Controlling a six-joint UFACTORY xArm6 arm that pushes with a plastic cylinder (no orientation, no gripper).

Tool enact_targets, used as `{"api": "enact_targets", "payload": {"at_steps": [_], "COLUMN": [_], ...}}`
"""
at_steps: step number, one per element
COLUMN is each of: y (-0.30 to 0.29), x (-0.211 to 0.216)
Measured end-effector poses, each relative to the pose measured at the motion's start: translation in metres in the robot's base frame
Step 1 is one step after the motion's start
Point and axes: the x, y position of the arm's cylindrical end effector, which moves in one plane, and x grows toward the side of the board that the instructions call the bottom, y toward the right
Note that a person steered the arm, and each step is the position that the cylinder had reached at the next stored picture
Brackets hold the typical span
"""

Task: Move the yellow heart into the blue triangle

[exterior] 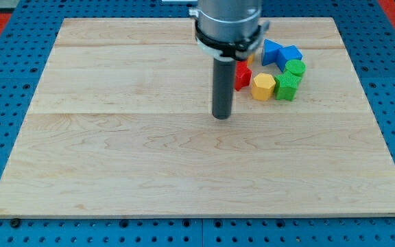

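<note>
On the wooden tabletop (115,158), my tip (222,116) rests left of the block cluster, touching none; there is no claw to open or close. Rightward: a red block (242,75), a yellow hexagon (263,86), green blocks (289,81), blue blocks (280,53) above. The yellow heart (249,60) barely shows behind the arm

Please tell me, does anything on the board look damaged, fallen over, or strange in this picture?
Nothing looks damaged. All blocks are crowded in one cluster at the view's upper right: red block, yellow block, green blocks, blue blocks. My tip stands apart, to the view's lower left of them.
</note>
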Motion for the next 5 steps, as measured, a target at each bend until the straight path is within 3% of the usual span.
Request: {"api": "enact_targets", "payload": {"at_steps": [2, 5], "y": [0.086, 0.089], "x": [0.013, 0.013]}}
